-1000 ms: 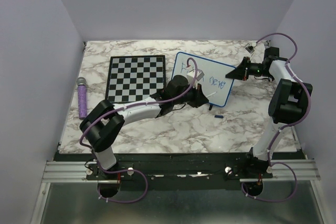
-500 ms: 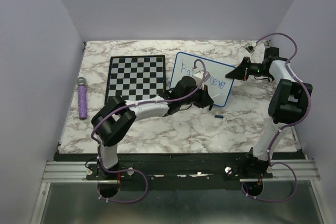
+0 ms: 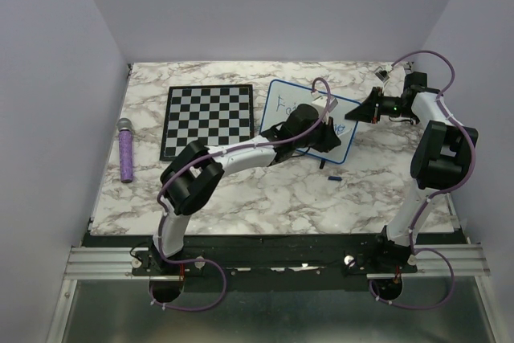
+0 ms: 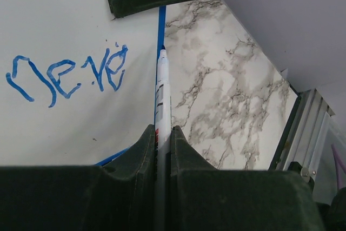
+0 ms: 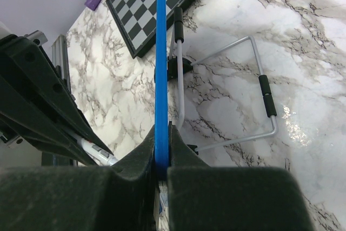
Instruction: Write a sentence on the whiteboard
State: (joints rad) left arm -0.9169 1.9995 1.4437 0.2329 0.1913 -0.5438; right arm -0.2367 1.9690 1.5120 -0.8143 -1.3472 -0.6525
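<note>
The whiteboard (image 3: 277,102), blue-framed, stands tilted on the marble table right of the chessboard. My left gripper (image 3: 325,140) hangs over its right half, shut on a white marker (image 4: 162,93). The marker's tip points at the blue frame (image 4: 161,22), just right of the blue word "neve" (image 4: 65,74). The sentence shows only in part: "Fa" (image 3: 283,106) above and "neve" below. My right gripper (image 3: 359,112) is shut on the board's blue frame (image 5: 161,52) at the right side, its jaws pinching the edge (image 5: 162,139).
A black-and-white chessboard (image 3: 207,120) lies left of the whiteboard. A purple cylinder (image 3: 126,150) lies by the left wall. A small blue cap (image 3: 335,176) rests on the table below the board. The board's wire stand (image 5: 238,96) props it from behind.
My left arm has moved a short way right over the board with the marker, from its middle to its right edge. It now covers the lower line from above. The right arm has not moved.
</note>
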